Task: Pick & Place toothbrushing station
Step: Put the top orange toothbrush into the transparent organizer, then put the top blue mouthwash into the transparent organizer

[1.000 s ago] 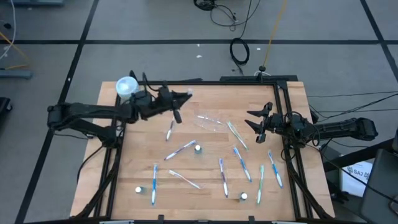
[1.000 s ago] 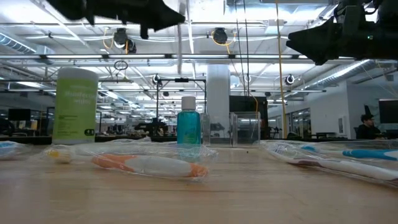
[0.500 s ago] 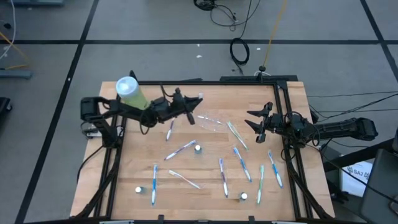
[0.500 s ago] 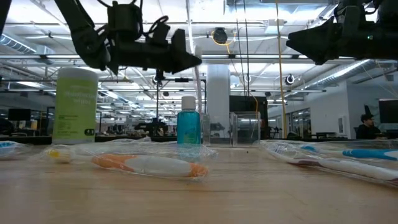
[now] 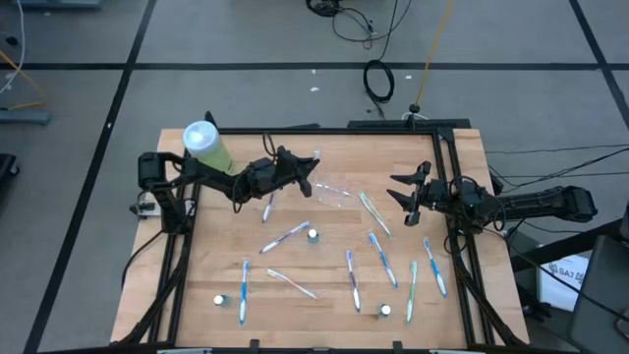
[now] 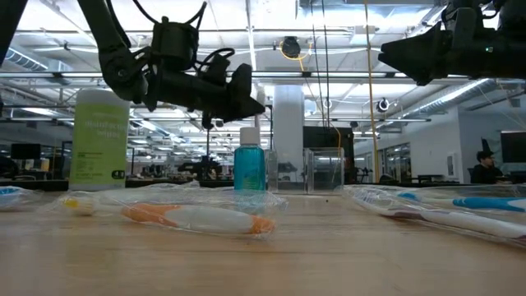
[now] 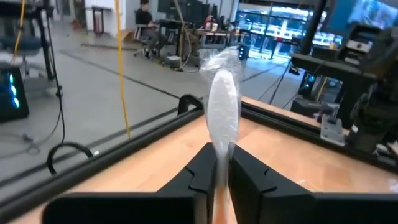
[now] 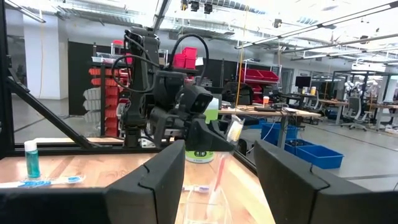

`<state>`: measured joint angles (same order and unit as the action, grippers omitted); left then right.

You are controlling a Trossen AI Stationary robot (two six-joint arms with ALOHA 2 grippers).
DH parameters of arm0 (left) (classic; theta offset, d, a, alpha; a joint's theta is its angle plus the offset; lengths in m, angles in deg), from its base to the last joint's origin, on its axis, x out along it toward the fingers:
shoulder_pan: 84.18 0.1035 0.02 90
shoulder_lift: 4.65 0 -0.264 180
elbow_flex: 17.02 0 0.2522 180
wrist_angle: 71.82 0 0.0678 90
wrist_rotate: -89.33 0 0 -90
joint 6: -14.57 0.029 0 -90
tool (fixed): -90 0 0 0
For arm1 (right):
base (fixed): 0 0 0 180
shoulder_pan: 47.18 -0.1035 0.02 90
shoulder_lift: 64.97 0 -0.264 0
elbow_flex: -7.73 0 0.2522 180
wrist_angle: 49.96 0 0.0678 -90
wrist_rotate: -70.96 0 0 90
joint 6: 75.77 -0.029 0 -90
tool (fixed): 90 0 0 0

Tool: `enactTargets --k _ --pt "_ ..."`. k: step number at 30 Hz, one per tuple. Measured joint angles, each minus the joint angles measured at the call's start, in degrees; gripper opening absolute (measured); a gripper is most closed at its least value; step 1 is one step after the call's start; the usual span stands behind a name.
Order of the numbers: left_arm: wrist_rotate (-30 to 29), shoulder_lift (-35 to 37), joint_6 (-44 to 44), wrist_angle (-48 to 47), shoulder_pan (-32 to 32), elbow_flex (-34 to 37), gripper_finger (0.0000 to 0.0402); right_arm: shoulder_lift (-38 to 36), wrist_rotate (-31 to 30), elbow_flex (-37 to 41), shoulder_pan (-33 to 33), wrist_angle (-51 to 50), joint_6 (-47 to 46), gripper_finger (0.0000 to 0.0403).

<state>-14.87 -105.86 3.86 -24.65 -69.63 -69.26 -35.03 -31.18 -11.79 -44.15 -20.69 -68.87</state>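
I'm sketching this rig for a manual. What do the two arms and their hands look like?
Both arms are dark, nearly black, built of slim jointed segments with black cables looped along them. The left hand ends in two flat, angular black fingers with stepped inner edges. The right hand has the same broad dark fingers. No markings show.

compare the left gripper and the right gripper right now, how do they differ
The left gripper has its fingers pinched on a wrapped toothbrush, held near the clear cup. The right gripper holds nothing, its fingers partly open, waiting by the table's right side. Both hang above the wood.
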Motion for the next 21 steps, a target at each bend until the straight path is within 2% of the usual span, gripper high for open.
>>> enactTargets --k 3,12,16,21 --pt "-0.5 0.0 -2.9 -0.4 0.0 0.0 0.0065 0.0 0.0 0.0 0.0 0.0 0.0 0.0185" --pt "-1.3 0.0 -2.9 -1.2 0.0 0.0 0.012 0.0 0.0 0.0 0.0 0.0 -0.2 0.0185" --pt "-1.3 1.6 0.5 -1.1 -0.1 0.0 0.0153 0.0 0.0 0.0 0.0 0.0 -0.2 0.0185" --pt "-1.3 6.8 4.4 -3.3 -0.1 0.0 0.019 0.0 0.0 0.0 0.0 0.0 -0.2 0.0185"
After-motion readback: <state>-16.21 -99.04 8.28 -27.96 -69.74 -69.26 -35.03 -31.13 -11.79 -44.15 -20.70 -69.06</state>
